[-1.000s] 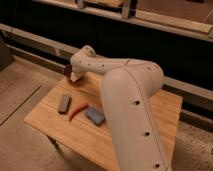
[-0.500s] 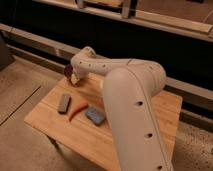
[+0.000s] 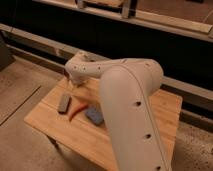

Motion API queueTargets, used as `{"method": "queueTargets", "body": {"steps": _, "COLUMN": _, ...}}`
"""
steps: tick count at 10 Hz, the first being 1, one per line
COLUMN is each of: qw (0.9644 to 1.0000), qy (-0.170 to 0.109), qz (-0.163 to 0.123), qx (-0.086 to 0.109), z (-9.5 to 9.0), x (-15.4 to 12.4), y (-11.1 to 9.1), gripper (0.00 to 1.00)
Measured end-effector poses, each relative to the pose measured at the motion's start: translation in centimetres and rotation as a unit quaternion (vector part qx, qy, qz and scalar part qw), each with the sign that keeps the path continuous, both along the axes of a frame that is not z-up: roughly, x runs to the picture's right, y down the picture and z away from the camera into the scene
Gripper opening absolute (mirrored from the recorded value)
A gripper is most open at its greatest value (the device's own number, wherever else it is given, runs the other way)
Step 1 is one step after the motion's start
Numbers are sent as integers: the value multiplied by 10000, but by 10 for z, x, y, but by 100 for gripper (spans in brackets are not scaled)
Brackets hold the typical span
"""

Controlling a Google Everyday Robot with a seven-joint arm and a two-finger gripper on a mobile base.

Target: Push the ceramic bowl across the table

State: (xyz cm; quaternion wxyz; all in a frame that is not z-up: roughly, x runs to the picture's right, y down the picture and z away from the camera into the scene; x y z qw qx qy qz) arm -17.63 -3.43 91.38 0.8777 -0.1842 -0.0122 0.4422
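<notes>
My white arm reaches from the front right over the light-wood table to its far left edge. The wrist bends down there, and the gripper hangs just under it, close above the tabletop. The ceramic bowl is hidden behind the wrist and the gripper at that far left edge.
A grey block, a curved red object and a blue-grey pad lie in a row on the table's left half, just in front of the gripper. A dark wall with a rail runs behind the table.
The wrist has come slightly lower and nearer. The maroon bowl that showed at its left side is now covered. The three things on the table have not moved.
</notes>
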Motion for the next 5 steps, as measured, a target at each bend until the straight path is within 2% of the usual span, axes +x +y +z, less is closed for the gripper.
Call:
{"method": "queueTargets", "body": {"steps": 1, "qw": 9999, "qy": 29, "qz": -43, "qx": 142, "z": 10, "x": 2, "y": -6, "gripper": 65}}
{"method": "queueTargets", "body": {"steps": 5, "qw": 9998, "qy": 73, "qz": -40, "qx": 192, "z": 31, "x": 11, "y": 6, "gripper": 65}}
